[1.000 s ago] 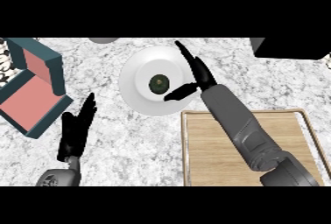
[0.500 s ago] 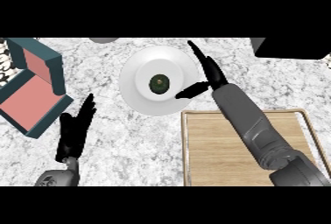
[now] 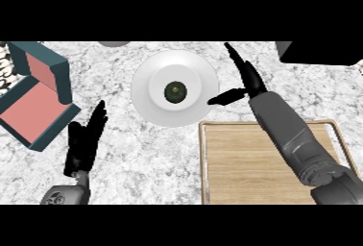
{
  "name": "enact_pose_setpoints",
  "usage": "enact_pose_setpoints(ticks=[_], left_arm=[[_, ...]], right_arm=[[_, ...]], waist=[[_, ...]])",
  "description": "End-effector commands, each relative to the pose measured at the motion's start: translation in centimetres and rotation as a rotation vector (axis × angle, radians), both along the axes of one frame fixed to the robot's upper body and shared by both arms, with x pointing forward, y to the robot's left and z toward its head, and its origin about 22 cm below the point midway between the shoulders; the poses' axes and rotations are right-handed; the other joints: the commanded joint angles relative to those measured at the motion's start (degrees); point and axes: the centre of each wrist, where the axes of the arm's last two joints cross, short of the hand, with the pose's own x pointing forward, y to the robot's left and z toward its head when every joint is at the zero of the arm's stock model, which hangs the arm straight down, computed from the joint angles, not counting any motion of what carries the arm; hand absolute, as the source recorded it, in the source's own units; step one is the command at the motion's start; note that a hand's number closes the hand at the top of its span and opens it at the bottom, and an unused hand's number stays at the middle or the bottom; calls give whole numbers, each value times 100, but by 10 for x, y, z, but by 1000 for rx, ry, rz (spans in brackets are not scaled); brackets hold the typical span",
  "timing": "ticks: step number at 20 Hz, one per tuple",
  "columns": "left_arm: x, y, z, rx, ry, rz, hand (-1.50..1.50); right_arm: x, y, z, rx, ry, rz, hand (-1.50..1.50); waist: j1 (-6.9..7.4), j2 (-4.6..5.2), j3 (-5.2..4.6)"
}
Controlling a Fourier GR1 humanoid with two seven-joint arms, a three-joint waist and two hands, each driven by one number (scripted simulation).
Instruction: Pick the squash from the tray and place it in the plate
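A small dark green squash [image 3: 175, 91] lies in the middle of the white plate [image 3: 157, 109] at the counter's upper centre. My right hand [image 3: 246, 80] hovers just right of the plate, open, fingers straight and pointing away, thumb out toward the plate's rim; it holds nothing. The wooden tray [image 3: 241, 166] lies at the lower right, partly under my right forearm, with nothing showing on its bare board. My left hand [image 3: 86, 139] rests open at the lower left, fingers up.
A teal box with a pink inside [image 3: 37, 98] stands open at the left edge. A dark object [image 3: 322, 52] sits at the top right corner, and a grey rounded thing [image 3: 113, 43] peeks in at the top.
My right hand has drawn back to the right, off the plate. The squash stays on the plate. The left hand has not moved.
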Motion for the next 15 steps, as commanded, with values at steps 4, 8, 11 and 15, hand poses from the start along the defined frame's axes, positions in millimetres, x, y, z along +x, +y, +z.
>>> enact_pose_setpoints(ticks=[4, 8, 11, 15], left_arm=[[1, -3, -2, -5, -6, -17, 0], [-15, 7, -11, 12, 12, -8, 0], [-3, 3, 4, 10, -11, -12, 0], [-1, 9, -2, -2, 1, 0, 0]], right_arm=[[-3, -14, -7, 5, -3, -77, -150], [-2, -33, -2, 7, -27, -126, -150], [-5, -37, -8, -18, -25, -151, -150], [-2, -38, -3, -63, 11, -150, -150]], waist=[[17, 9, 0], [-1, -9, 0], [85, 35, 6], [32, 14, 0]])
